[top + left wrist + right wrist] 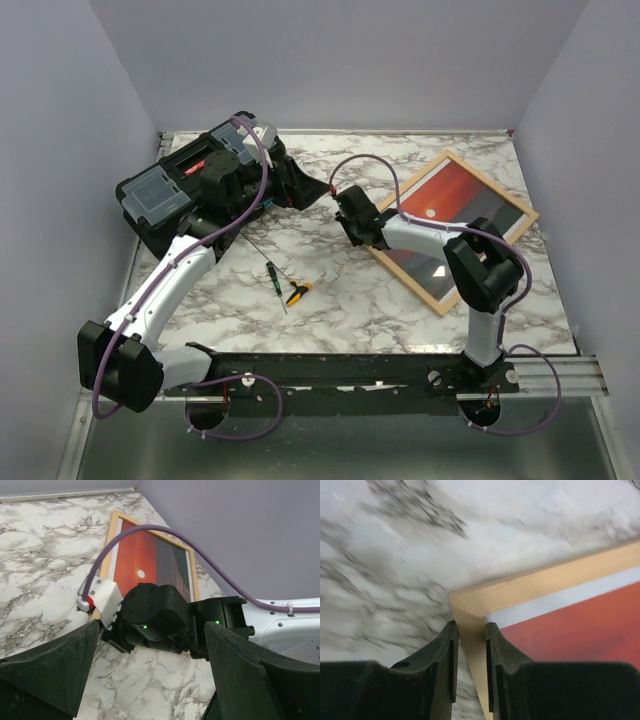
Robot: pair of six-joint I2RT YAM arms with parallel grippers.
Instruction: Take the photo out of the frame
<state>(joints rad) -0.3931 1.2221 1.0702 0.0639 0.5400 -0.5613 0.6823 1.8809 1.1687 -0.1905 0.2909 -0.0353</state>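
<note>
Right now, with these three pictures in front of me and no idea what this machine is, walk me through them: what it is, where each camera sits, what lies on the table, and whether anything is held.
These are two robot arms bolted at the near edge of a white marble-patterned table.

The overhead picture looks down from behind them. The other two come from cameras on each wrist.

On the table lie a thin light-wood picture frame holding a red-orange sunset photo, a black toolbox, and a small screwdriver with a yellow-and-black handle.

The right gripper has its fingers nearly together around the frame's wooden edge by a corner; whether they pinch it yet is unclear.

The left gripper is wide open, empty, facing the other arm.
</note>
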